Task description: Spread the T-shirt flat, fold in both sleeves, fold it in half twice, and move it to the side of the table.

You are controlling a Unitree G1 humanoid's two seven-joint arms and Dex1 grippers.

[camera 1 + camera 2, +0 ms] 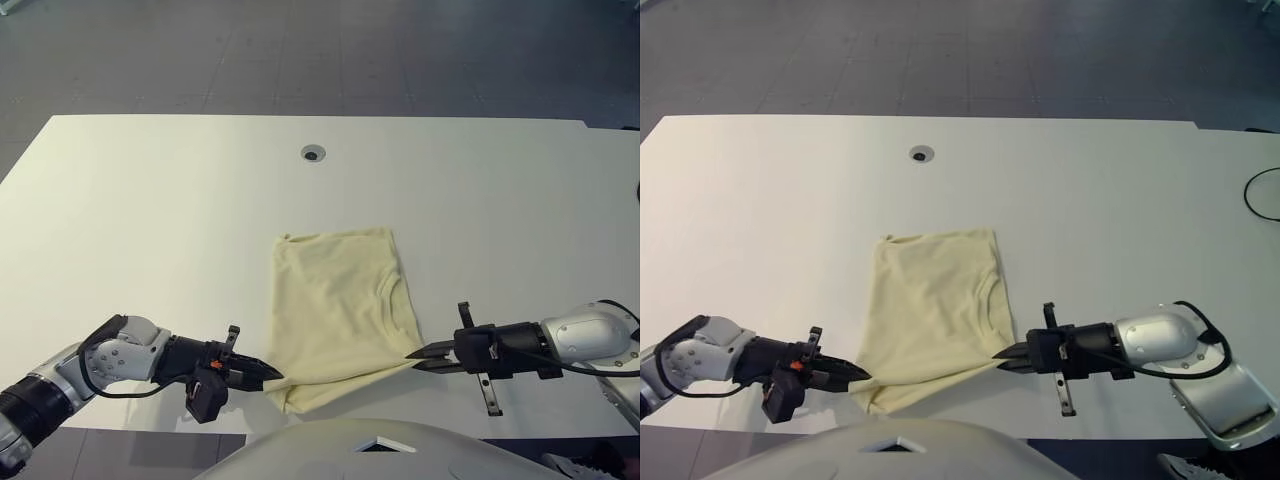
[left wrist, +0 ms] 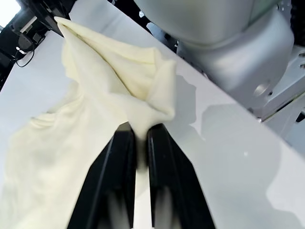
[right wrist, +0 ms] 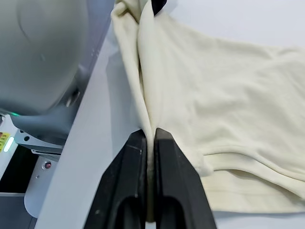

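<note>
Left eye view, from left to right: the left gripper [image 1: 272, 377] lies low over the white table [image 1: 150, 220] at about 7 o'clock of the T-shirt [image 1: 335, 300]. It points toward 3 o'clock, with its tips clamped on the near left corner of the cloth. In the left wrist view its 2 black fingers [image 2: 118, 181] stand almost together, pinching a bunched peak of the pale yellow fabric between them.

The T-shirt is a narrow, roughly rectangular shape lying near the middle of the table, toward the near edge. Its far edge lies flat toward 12 o'clock, and the curve of its collar shows along the side at 3 o'clock. Its near edge is gathered and drawn into a band between the 2 grippers. A round port [image 1: 313, 153] is set in the tabletop at 12 o'clock of the shirt, well apart from it.

The right gripper [image 1: 414, 355] sits at about 4 o'clock of the shirt, points toward 9 o'clock and grasps the near right corner. In the right wrist view its 2 fingers are pressed onto a thin fold of the cloth edge that runs up between them, and the rest of the shirt spreads flat beyond. In the right eye view a dark cable [image 1: 1246, 195] curves on the table at far 3 o'clock, well apart from the shirt.
</note>
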